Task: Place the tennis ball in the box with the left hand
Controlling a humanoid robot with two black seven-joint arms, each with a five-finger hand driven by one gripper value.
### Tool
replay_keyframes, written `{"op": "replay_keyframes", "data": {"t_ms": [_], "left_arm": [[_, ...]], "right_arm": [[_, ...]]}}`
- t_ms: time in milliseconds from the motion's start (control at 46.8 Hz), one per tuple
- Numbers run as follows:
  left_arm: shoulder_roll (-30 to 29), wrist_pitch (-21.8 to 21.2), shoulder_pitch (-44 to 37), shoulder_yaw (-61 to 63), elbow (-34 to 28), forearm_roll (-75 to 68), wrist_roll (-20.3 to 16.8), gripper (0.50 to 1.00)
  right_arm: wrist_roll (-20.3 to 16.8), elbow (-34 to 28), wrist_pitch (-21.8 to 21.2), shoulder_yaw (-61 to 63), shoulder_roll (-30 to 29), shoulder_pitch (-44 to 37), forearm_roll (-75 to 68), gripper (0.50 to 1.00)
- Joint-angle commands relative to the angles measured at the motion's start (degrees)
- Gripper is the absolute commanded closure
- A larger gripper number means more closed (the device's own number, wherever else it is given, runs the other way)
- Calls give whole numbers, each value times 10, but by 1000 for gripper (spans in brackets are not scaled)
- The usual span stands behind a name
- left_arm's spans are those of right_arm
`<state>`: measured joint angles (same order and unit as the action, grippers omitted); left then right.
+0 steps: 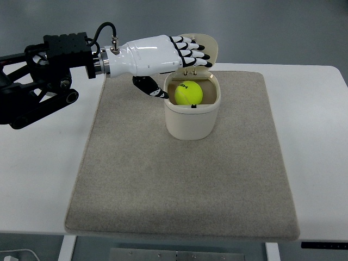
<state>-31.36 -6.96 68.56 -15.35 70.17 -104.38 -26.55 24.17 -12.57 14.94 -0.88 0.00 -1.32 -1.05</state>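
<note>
Inside the lidded box [191, 117] on the mat [179, 174], tennis ball [188, 92]; left hand [163, 57] empty, fingers spread.

Left arm [38, 81] cut off at pic's left edge. Left hand [163, 57] hides part of box lid [209, 49]. Ball's [188, 93] underside hidden by box [191, 122] wall.
</note>
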Motion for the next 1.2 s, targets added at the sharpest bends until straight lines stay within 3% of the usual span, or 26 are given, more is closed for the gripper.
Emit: {"op": "replay_keyframes", "data": {"t_ms": [0,342,556,813,1176], "left_arm": [[-9,0,1,7,8,2,0,508],[-146,15,3,26,92,201,-1,508],[-210,39,-1,39,93,337,-1,506],[-231,39,-32,39,83,492,-1,506],[-209,38,-103,29,70,503,-1,506]], "right_arm": [[0,0,0,0,0,0,0,562],[0,0,0,0,0,0,0,562],[0,0,0,0,0,0,0,562],[0,0,0,0,0,0,0,562],[0,0,0,0,0,0,0,562]]}}
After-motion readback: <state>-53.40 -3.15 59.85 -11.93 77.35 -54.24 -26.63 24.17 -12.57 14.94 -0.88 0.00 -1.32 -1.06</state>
